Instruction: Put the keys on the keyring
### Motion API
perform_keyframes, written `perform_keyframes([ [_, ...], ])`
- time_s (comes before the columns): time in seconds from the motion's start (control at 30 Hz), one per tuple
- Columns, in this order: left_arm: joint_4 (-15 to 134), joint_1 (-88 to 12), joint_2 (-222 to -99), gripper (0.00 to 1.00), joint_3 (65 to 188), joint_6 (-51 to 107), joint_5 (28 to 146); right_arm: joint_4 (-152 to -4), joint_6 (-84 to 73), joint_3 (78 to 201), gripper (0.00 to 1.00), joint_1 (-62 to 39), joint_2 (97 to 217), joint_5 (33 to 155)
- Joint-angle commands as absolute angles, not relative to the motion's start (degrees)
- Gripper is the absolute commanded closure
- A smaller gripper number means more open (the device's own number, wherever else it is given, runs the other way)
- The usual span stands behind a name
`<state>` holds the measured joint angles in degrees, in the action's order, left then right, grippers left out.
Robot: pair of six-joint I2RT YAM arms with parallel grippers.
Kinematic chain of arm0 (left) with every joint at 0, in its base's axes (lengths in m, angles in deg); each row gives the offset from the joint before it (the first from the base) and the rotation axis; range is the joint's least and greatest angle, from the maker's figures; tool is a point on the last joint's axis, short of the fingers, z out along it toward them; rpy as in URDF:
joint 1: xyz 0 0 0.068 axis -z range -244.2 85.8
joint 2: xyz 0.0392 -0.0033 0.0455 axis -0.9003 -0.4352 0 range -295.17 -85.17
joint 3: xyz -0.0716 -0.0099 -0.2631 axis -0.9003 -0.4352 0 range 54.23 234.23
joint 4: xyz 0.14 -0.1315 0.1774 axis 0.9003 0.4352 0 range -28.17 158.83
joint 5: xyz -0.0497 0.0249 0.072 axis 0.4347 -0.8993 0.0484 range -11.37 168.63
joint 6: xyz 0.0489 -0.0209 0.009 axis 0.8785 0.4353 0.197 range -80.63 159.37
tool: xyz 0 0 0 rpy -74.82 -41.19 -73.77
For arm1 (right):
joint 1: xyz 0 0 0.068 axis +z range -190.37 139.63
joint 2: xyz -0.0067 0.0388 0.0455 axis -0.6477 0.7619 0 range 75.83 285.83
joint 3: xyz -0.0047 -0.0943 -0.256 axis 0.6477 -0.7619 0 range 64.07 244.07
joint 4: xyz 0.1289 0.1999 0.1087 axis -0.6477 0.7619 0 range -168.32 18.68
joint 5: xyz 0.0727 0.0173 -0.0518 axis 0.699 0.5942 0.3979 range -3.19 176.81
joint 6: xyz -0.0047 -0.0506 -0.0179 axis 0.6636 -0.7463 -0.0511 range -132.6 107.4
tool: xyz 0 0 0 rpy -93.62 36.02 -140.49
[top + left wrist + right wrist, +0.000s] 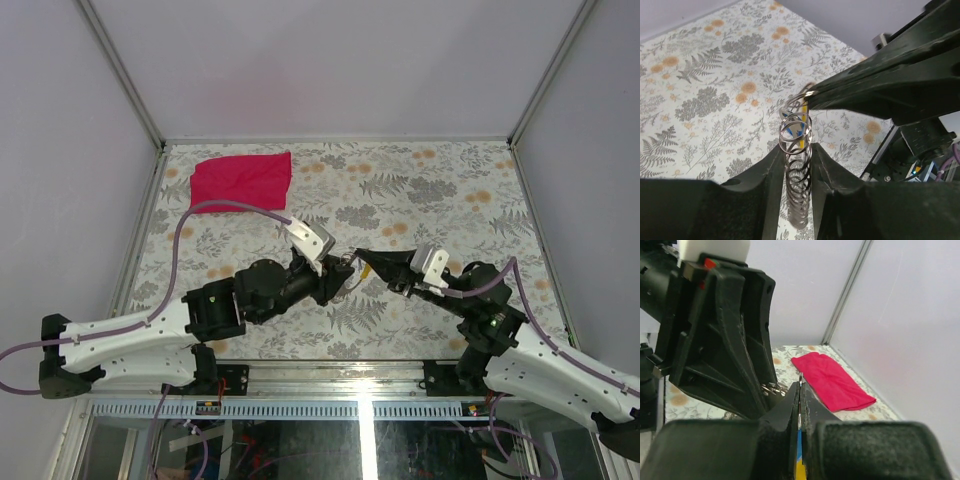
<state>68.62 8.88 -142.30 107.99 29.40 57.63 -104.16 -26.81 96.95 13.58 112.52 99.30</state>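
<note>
Two arms meet over the middle of the table. Open surface lies far and right, with a red cloth far left beside the wall. The left gripper reaches right, fingers opening around the keyring chain. The right gripper reaches left, clamped tight on the chain's top ring, the keys' yellow and blue heads largely hidden behind the rings.

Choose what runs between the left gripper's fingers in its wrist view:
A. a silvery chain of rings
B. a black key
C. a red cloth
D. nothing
A: the keyring's silvery chain sits between the fingers of the left gripper, its top ring meeting the right gripper, which is shut on that ring; the red cloth lies far back on the table.
</note>
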Motion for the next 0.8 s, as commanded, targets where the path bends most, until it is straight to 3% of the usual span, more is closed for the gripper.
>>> perform_keyframes([
  [0.0,61.87,8.78,-140.81,0.71,107.45,32.07,60.17,-112.61,-20.05,97.04,1.0,13.78,113.46,97.08],
  [0.27,60.58,8.8,-140.42,0.48,108.01,34.15,64.69,-112.51,-20.18,98.06,1.0,13.82,113.27,96.5],
  [0.77,66.03,8.8,-136.0,0.22,111.36,37.55,64.76,-115.27,-20.92,95.68,1.0,13.77,113.8,95.21],
])
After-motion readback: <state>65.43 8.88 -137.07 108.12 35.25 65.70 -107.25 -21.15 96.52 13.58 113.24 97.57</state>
